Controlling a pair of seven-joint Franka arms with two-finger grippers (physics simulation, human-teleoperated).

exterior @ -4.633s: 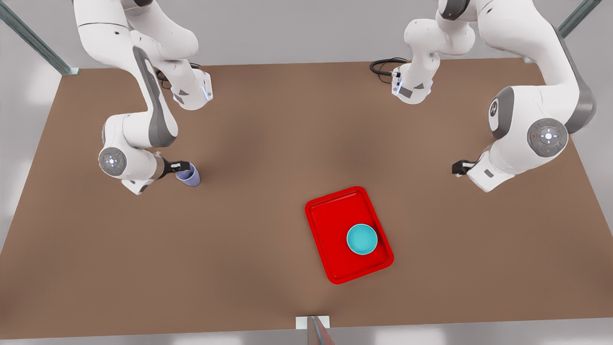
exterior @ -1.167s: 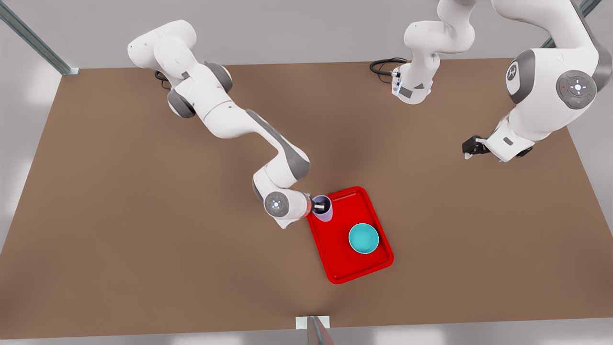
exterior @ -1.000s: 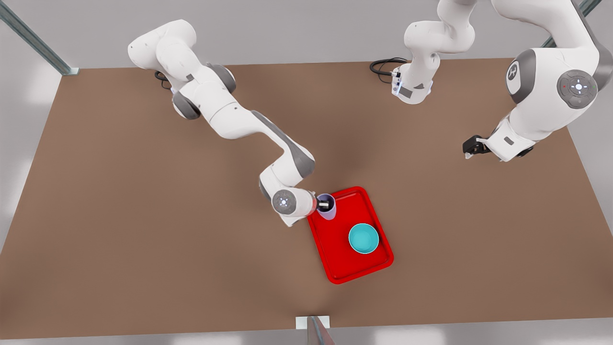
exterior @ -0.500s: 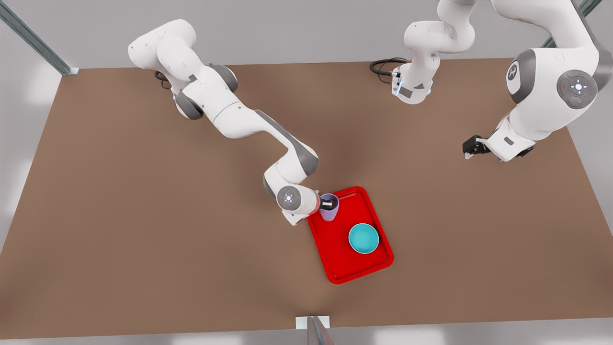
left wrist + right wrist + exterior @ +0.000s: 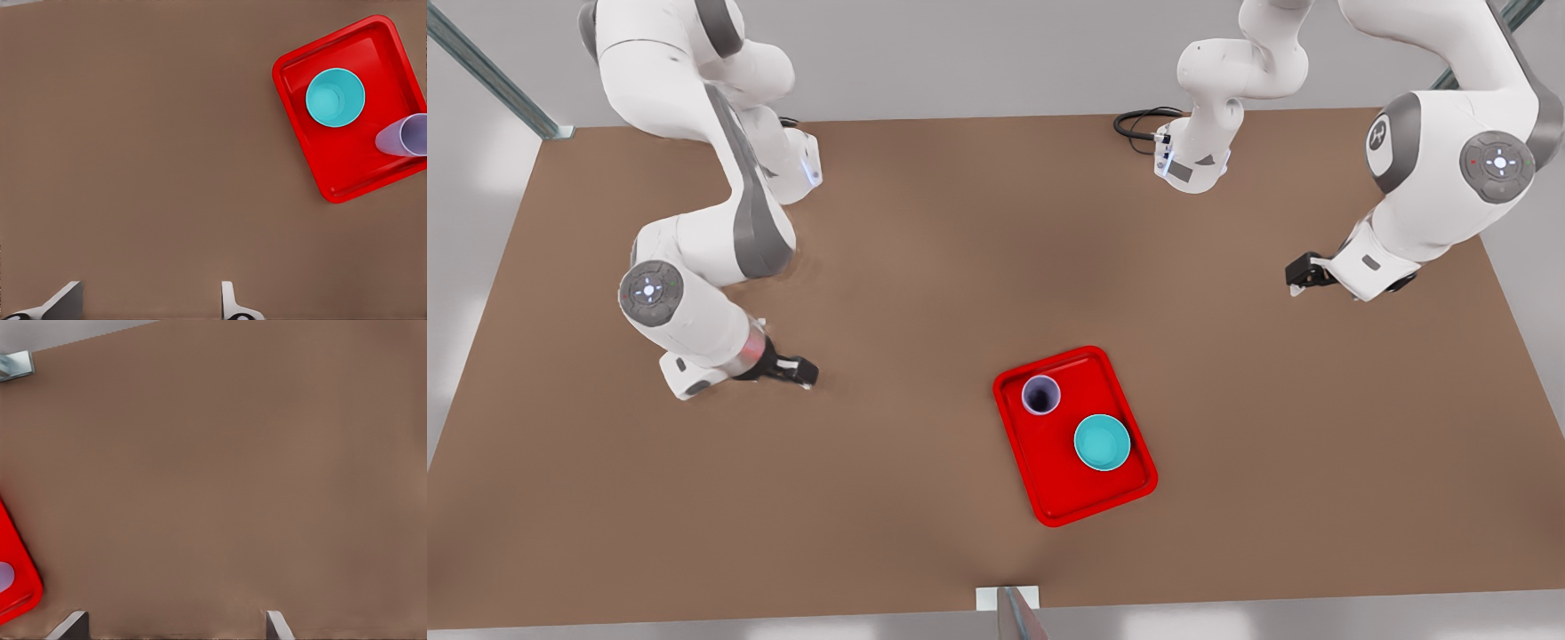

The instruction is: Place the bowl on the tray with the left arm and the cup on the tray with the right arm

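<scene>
front view | cup (image 5: 1040, 395), bowl (image 5: 1102, 443) on tray (image 5: 1049, 489) | both hands spread, empty

At lower centre of the front view, the cup (image 5: 1040, 395) and the bowl (image 5: 1102, 443) stood close together but apart on the upper half of the red tray (image 5: 1069, 491), whose lower end lay bare. Open brown table (image 5: 925, 267) ringed the tray. The right gripper (image 5: 807, 376) hung well off at frame left and the left gripper (image 5: 1293, 282) well off at frame right, both with fingers spread.
</scene>
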